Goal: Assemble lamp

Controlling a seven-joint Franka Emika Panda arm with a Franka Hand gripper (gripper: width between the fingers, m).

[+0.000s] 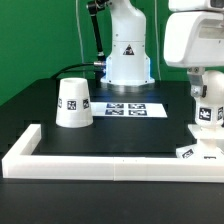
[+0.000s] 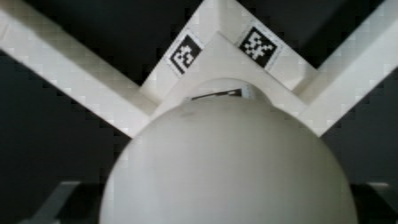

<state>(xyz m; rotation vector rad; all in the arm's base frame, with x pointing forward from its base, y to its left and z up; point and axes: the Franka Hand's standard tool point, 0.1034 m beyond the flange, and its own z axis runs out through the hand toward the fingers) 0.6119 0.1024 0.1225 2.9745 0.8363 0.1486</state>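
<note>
The lamp bulb (image 1: 207,117) is being held in the closed-in gripper (image 1: 206,106) over the base (image 1: 192,152) in the border (image 1: 100,161) corner, with the shade (image 1: 75,103) being left well apart; turning the bulb to screw it into the base is probably being called for next.

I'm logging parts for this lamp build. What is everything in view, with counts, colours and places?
lamp shade: one, white, on the table, exterior view's left.
bulb: one, white, under the claw, exterior view's right.
lamp base: one, white, tagged, near the border, below the bulb in the exterior view.
marker board: one, white, tagged, mid-table.
border: one, white, along the table's front and the exterior view's left.
table: one, black.
backdrop: one, green, behind.
robot arm: one, white.
claw: one, over the bulb; gripping it.
</note>
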